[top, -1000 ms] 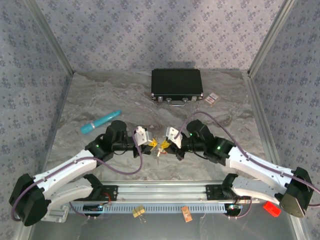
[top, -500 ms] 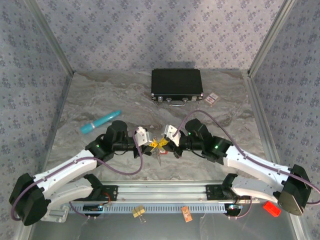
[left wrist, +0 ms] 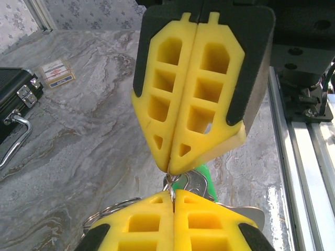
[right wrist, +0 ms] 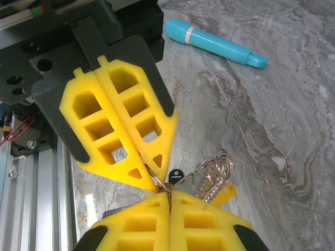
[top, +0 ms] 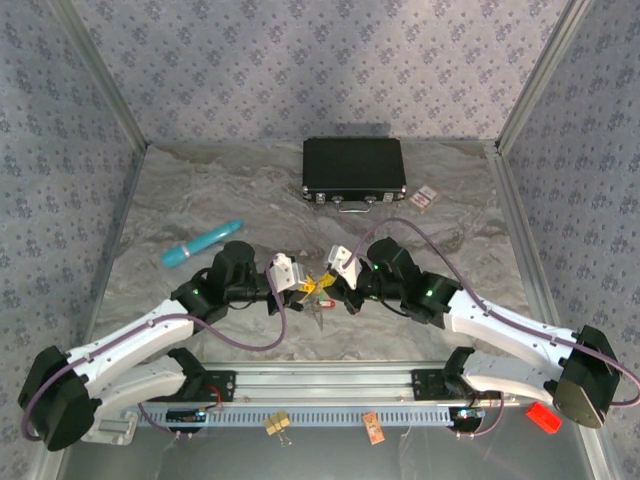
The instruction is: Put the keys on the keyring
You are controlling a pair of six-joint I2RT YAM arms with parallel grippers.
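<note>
Mid-table [top: 200, 200], left arm [top: 130, 345] and right arm [top: 500, 330] reach in, elbows out, meeting nose to nose well above the surface. Left gripper [top: 308, 287] and right gripper [top: 333, 290] are both clenched, tips touching, each nipping thin wire that looks like the ring [right wrist: 212, 171]. Ring coils hang between the tips, keys [left wrist: 205, 178] dangling beside. Step: threading, partway I'd say. Next: pry a coil open and slide a key on. Fine work, slip likely.
</note>
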